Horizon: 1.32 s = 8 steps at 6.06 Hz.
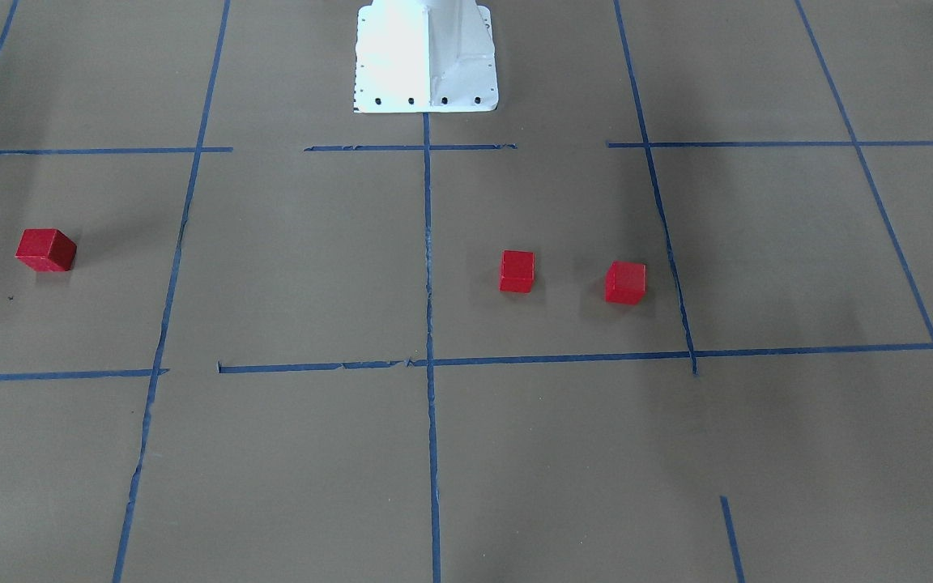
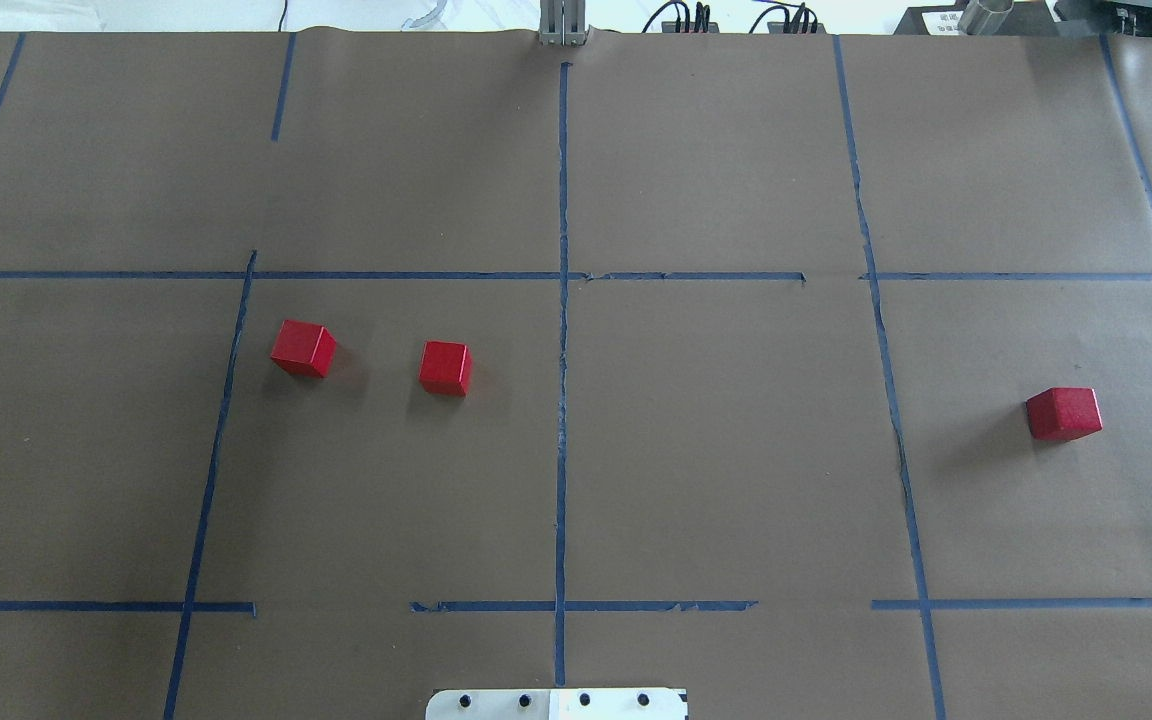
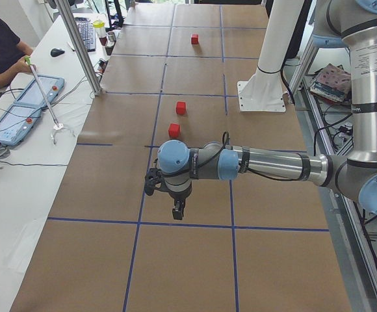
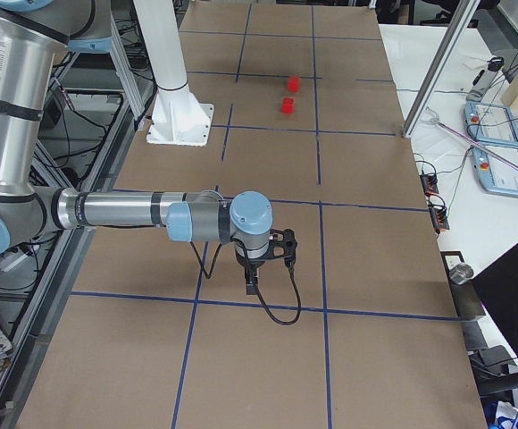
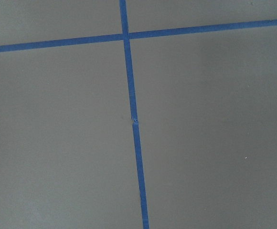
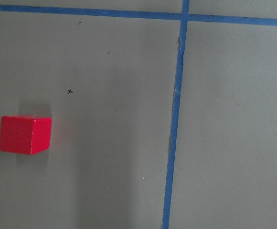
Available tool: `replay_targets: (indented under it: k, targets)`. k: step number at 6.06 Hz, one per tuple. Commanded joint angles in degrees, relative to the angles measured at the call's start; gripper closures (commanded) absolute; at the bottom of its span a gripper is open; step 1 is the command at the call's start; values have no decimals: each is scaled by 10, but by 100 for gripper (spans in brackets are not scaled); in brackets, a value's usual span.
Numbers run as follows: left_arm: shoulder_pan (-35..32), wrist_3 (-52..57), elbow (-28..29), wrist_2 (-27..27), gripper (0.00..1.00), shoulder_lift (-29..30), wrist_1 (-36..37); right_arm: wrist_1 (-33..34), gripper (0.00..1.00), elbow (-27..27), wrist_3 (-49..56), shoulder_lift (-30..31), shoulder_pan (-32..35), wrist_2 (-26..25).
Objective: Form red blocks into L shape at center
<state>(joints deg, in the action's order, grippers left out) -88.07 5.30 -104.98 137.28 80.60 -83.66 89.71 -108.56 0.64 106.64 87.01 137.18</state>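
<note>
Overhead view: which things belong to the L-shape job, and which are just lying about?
Job: outer left red block, inner left red block, right red block, centre tape line.
Lying about: white base plate, cables at the far edge.

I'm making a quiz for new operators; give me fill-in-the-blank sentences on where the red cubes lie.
The brown paper table holds ___ small bright red matte cubes. In the overhead view, ___ cubes sit left of the long blue tape centre line. The lone cube lies on the robot's ___ side.
Missing: three; two; right.
</note>
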Motion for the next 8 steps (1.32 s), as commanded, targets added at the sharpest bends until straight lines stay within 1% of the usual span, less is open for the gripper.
replay_targets:
  k: [1,2,3,4,5,6,7,8]
  targets:
    - [0,1,-1,0,0,-3,0,0,0,-1,-1,1,0,1]
    - [0,1,-1,1,0,-9,-2,0,0,-4,1,6,-1,7]
    - [0,1,-4,1,0,-9,-1,-1,0,-4,-2,4,-13,27]
    - [0,1,-3,1,0,-9,-2,-62,0,-1,-1,1,-75,21]
    - [0,1,-1,1,0,-9,-2,-106,0,1,-12,1,-103,15]
    - [0,1,-1,1,0,-9,-1,-110,0,-1,-39,-6,-127,16]
    - [0,0,-1,1,0,-9,-2,-110,0,1,-140,-34,-154,14]
    - [0,0,-1,1,0,-9,-1,-111,0,0,-174,-49,-176,5]
